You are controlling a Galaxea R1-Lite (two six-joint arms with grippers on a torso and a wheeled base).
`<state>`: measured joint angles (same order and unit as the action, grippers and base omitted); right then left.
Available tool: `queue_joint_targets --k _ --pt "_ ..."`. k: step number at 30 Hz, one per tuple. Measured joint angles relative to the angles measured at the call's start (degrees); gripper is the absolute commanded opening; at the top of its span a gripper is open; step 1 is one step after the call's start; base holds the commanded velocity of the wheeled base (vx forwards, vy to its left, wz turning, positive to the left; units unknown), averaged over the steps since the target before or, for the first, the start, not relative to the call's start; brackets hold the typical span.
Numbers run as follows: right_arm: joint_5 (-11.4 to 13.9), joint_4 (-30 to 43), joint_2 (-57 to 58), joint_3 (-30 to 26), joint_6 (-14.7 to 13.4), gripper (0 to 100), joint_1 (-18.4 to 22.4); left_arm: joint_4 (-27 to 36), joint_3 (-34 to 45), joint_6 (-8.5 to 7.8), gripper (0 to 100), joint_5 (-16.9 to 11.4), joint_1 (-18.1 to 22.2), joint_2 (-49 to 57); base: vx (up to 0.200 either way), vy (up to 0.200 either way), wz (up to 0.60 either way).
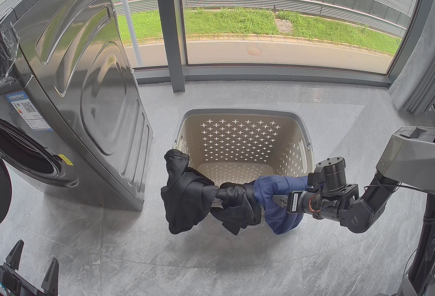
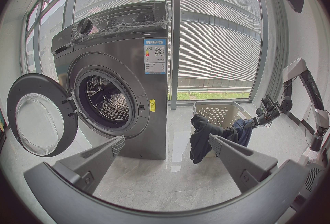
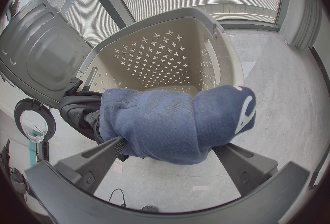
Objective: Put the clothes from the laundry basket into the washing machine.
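Firstly, in the head view you see the washing machine (image 1: 81,83) along the left side of the frame. The laundry basket (image 1: 240,138) stands in the centre, on the floor (image 1: 226,260). Your right hand (image 1: 283,201) comes in from the right, a little below the centre, and it is starting to close on a blue garment (image 1: 276,217). A black garment (image 1: 188,197) is tangled with the blue one and hangs to its left, over the near left corner of the basket. It rests on the rim. Your left hand (image 1: 35,260) is in the lower left corner, released, with its fingers spread.

Next, in the left wrist view the two fingers of the left hand stand wide apart with only floor between them. Beyond them the washing machine faces you with its round door (image 2: 39,115) swung open, and the drum (image 2: 108,99) is visible. The basket stands just beside the machine. Both garments hang over the near rim of the basket, farther off.

Lastly, in the right wrist view the blue garment is bunched between the right hand's fingers, which are only starting to close on it. The black garment hangs on the side toward the machine. The basket stands just behind both.
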<state>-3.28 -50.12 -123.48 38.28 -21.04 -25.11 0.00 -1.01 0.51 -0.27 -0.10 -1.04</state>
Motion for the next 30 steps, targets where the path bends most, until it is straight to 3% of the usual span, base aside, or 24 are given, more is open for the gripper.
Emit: queue_joint_targets --k 14,30 --pt "0.0 -1.3 1.7 -2.9 0.2 0 -0.4 0.0 0.0 -0.02 100 0.0 0.0 0.0 0.0 0.0 0.0" --pt "-0.2 -0.3 14.4 -9.0 0.5 0 -3.8 0.0 0.0 -0.02 100 0.0 0.0 0.0 0.0 0.0 0.0"
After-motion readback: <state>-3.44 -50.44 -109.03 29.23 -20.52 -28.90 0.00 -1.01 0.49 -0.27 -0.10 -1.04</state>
